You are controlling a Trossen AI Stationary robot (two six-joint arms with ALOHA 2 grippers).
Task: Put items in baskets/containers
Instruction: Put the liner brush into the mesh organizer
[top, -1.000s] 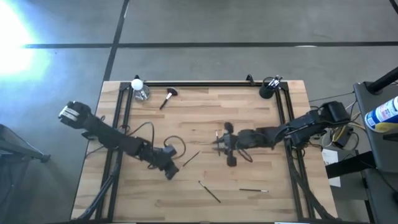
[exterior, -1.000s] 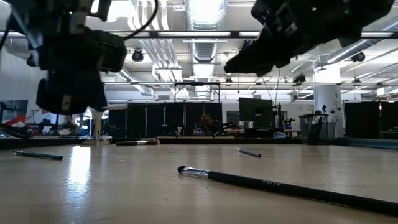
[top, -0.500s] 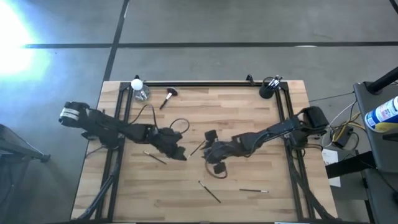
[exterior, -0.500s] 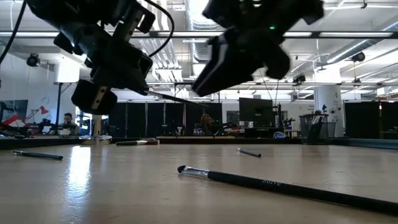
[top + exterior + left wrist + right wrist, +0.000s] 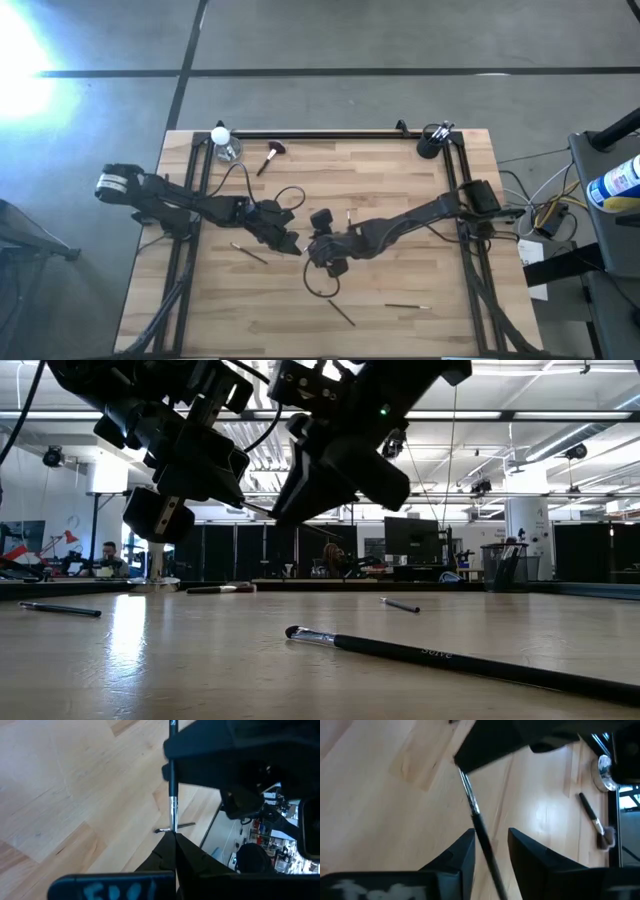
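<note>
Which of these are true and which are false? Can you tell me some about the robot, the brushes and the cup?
1. The left fingers are shut on a thin brush. True.
2. The right fingers are squeezed shut. False: they stand apart, with the thin brush between them.
3. The cup stands in the middle of the table. False: it is at the back right corner.
4. The big brush lies on the table. True: it is near the back edge.
</note>
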